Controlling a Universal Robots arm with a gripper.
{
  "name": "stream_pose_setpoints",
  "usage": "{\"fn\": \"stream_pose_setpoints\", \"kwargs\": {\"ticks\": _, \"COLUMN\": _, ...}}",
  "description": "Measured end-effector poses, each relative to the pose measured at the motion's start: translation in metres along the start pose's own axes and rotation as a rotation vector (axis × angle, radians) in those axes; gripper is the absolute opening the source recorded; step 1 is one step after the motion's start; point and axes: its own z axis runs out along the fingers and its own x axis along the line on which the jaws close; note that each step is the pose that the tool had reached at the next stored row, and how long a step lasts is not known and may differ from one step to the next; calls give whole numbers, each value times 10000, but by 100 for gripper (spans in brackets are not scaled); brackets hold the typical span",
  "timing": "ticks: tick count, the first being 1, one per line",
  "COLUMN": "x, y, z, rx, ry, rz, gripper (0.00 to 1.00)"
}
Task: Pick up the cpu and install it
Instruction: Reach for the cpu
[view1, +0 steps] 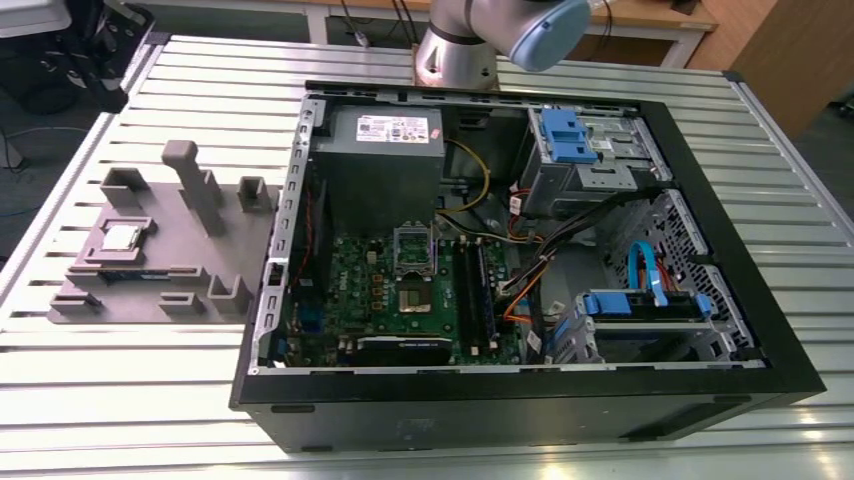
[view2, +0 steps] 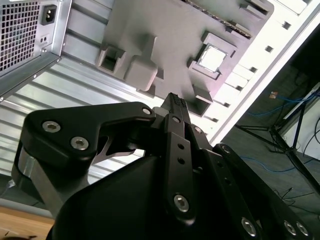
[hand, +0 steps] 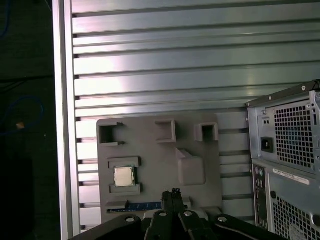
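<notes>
Cpu, small flat silver-grey square chip (hand: 123, 176): seated in grey plastic fixture plate (hand: 150, 155), not yet picked or installed. Black gripper (hand: 175, 193) hangs apart, fingers pressed together, empty.

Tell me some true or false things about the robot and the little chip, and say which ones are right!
1. The cpu lies on the grey fixture. True.
2. The claw is holding the cpu. False: the claw is empty and apart from it.
3. The computer case lies with its side open. True.
4. The cpu is already inside the computer case. False: it lies outside it, on the grey fixture.
</notes>
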Motion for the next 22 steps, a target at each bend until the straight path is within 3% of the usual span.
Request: {"fn": "stream_pose_setpoints", "kwargs": {"ticks": 22, "x": 501, "y": -42, "z": 73, "rx": 7, "ry": 73, "rz": -196, "gripper": 10}}
